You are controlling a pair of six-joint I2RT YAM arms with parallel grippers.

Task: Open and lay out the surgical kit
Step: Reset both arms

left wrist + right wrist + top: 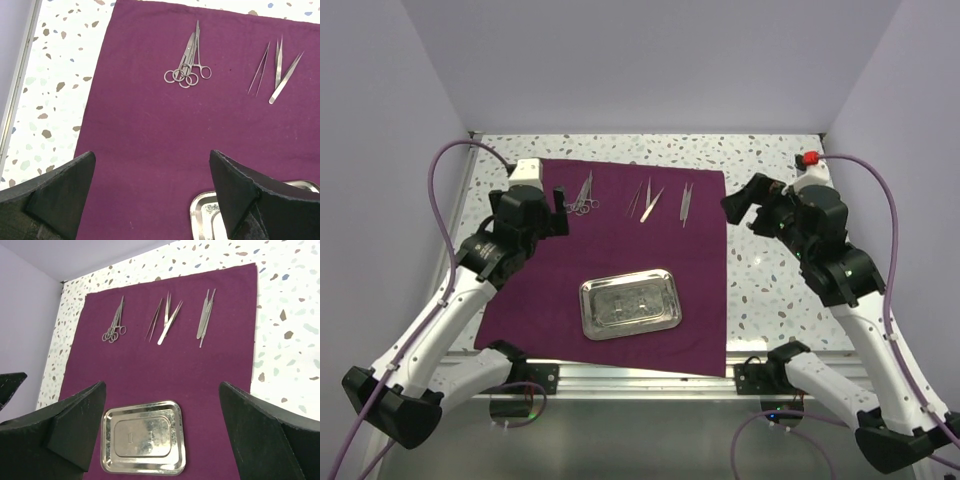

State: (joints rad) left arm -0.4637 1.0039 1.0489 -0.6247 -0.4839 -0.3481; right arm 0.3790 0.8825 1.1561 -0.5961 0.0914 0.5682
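Jaws gape wide on left arm (pixel 525 215) and right arm (pixel 810 225), flanking the cloth (pixel 550 290).

Legible text, labels, numbers: none recorded in any view.
Faint marks are noted on the floor of the steel tray (pixel 143 437) in the right wrist view; they are blurred by reflections and cannot be read as characters. Nothing readable is resolved on the purple cloth (pixel 620 250) or the ring-handled instruments (pixel 187 70).

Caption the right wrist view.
Dark purple cloth wrap spread flat: thin silver instruments beyond a shiny rectangular steel tray.
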